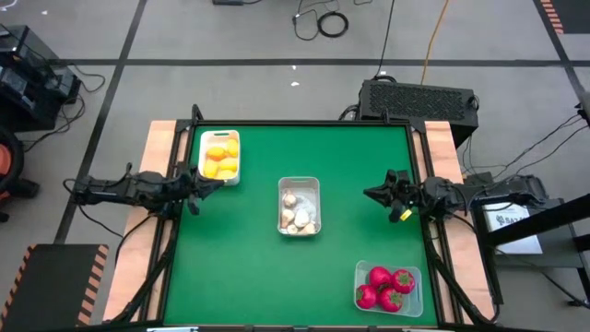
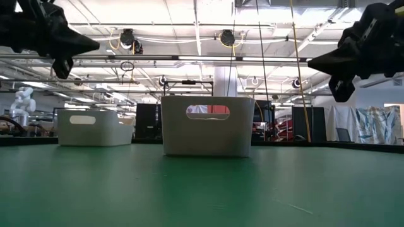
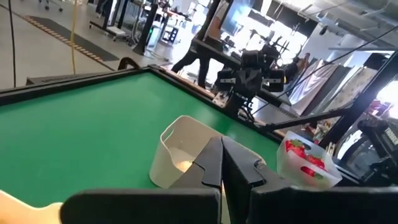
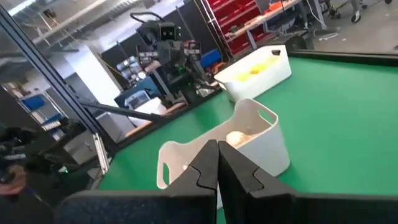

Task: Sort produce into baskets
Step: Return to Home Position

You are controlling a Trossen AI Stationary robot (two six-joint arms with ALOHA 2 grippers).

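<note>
Three baskets stand on the green table. A basket at the far left (image 1: pixel 219 157) holds yellow lemons (image 1: pixel 220 160). A middle basket (image 1: pixel 300 205) holds off-white garlic bulbs (image 1: pixel 295 219). A clear basket at the near right (image 1: pixel 388 287) holds red bell peppers. My left gripper (image 1: pixel 218 184) is shut and empty, raised above the table's left side. My right gripper (image 1: pixel 369 194) is shut and empty, raised above the right side. Both point toward the middle basket, seen in the left wrist view (image 3: pixel 180 152) and in the right wrist view (image 4: pixel 233 146).
Wooden side rails (image 1: pixel 157 184) flank the green mat. A black box (image 1: pixel 419 97) stands behind the table's far right corner. Open green surface lies at the near left (image 1: pixel 240 286) and the far middle.
</note>
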